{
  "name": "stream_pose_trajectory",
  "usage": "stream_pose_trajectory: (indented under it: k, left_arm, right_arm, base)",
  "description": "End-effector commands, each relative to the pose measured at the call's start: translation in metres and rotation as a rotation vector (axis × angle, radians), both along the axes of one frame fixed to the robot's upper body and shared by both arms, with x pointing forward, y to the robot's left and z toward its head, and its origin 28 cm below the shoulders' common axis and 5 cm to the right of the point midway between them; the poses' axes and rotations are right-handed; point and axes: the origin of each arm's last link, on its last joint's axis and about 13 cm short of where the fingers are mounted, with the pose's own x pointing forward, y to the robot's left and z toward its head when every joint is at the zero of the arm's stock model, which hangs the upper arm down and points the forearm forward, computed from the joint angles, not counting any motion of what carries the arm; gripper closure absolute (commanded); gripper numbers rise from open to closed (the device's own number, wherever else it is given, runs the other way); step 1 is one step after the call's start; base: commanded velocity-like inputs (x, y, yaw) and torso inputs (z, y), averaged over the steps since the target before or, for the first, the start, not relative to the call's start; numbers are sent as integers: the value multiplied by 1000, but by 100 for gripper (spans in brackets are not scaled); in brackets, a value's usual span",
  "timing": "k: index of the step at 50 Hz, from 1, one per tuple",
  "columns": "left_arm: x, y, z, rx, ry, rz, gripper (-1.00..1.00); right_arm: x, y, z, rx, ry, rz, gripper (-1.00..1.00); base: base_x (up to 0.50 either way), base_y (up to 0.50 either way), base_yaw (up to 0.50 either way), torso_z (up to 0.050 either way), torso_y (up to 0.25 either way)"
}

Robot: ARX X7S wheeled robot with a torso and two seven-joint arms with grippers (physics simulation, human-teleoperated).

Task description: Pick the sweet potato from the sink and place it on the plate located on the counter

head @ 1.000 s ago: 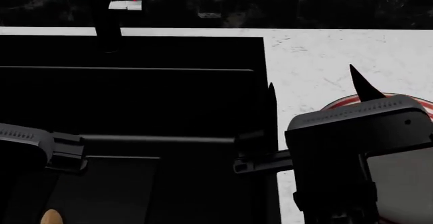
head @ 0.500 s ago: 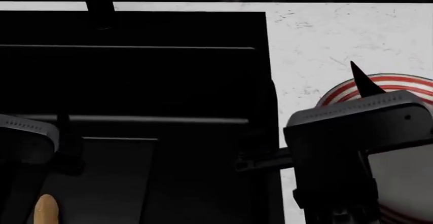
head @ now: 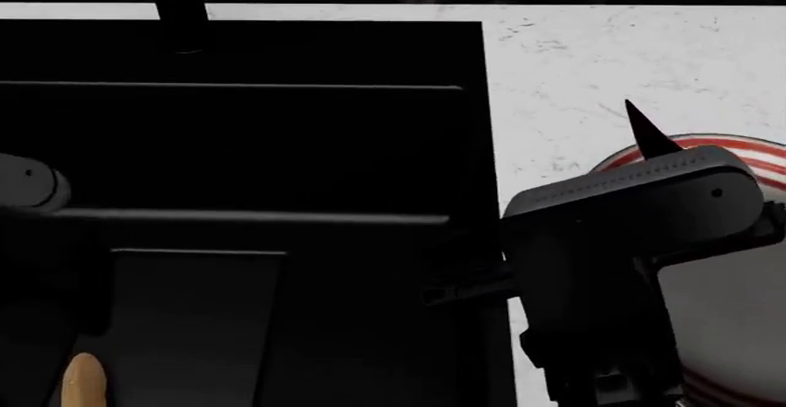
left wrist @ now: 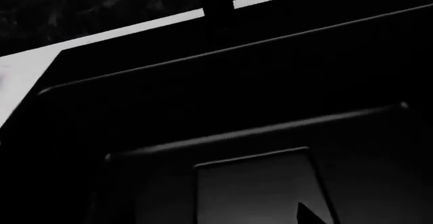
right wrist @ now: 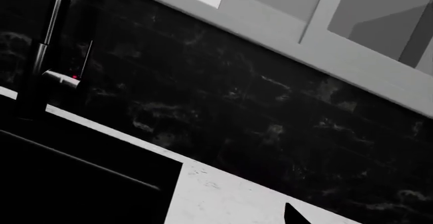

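Observation:
The orange-tan sweet potato (head: 84,384) shows only its tip at the near left of the black sink (head: 246,131), low in the basin. The red-and-white striped plate (head: 752,152) lies on the white marble counter (head: 590,57) to the right of the sink, mostly hidden by my right arm. My right gripper is open and empty over the sink's right edge, with one fingertip (head: 640,123) pointing toward the plate. My left arm (head: 28,184) hangs over the sink's left part. Its gripper is open and empty, and one fingertip (left wrist: 308,216) shows over the basin floor, well behind the sweet potato.
A dark faucet (head: 182,11) stands at the sink's back edge and also shows in the right wrist view (right wrist: 40,57). A dark marbled backsplash (right wrist: 237,112) rises behind the counter, with cabinets (right wrist: 304,16) above.
The head view tilted down a second ago, showing more of the sweet potato. Since then my left arm has moved left and farther back, and my right arm has shifted slightly left.

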Motion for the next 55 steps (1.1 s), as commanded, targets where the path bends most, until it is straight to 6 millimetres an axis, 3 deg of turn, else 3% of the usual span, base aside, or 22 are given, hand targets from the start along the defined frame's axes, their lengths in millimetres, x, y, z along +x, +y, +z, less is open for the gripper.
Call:
stream_pose_trajectory:
  k: [1, 36, 55]
  left_arm:
    - [8, 4, 4, -108, 214, 5, -100]
    - [45, 9, -51, -107, 416, 108, -100]
    - [79, 19, -91, -155, 514, 139, -100]
  right_arm:
    - [-2, 1, 5, -19, -4, 0, -100]
    - [-1, 0, 6, -27, -8, -2, -100]
    - [5, 2, 0, -30, 7, 4, -100]
  base:
    - [0, 0, 0, 0, 0]
    - [0, 0, 0, 0, 0]
    - [0, 0, 0, 0, 0]
